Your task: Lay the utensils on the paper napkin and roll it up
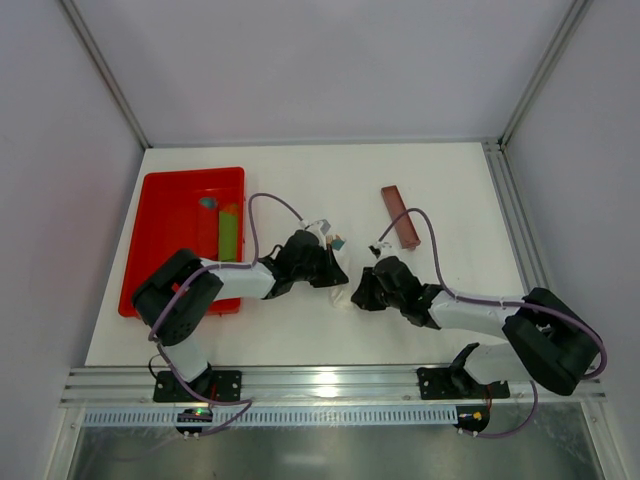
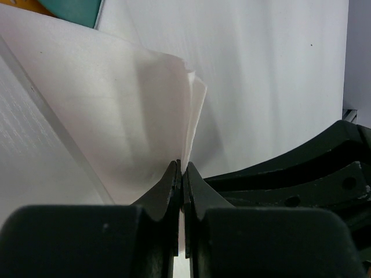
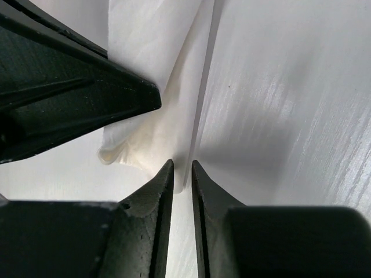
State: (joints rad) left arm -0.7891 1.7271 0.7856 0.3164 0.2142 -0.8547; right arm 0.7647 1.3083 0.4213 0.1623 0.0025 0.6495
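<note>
The white paper napkin [image 2: 127, 104] hangs in folds from my left gripper [image 2: 183, 168], whose jaws are pressed shut on its lower edge. In the right wrist view the napkin [image 3: 145, 133] bunches to the left, and one thin edge of it runs down between the jaws of my right gripper [image 3: 182, 165]. Those jaws stand slightly apart and do not pinch the paper. From above, the left gripper [image 1: 343, 274] and right gripper [image 1: 358, 291] almost meet at the table's middle. Teal and orange ends stick out of the napkin, but I cannot tell whether they belong to the utensils. An orange sliver [image 2: 42, 6] shows at a corner; I cannot tell what it is.
A red tray [image 1: 165, 230] at the left holds a green strip [image 1: 228, 238]. A flat reddish-brown bar [image 1: 400, 216] lies behind the right arm. A small teal piece [image 1: 338, 243] sits by the left wrist. Metal frame posts border the table.
</note>
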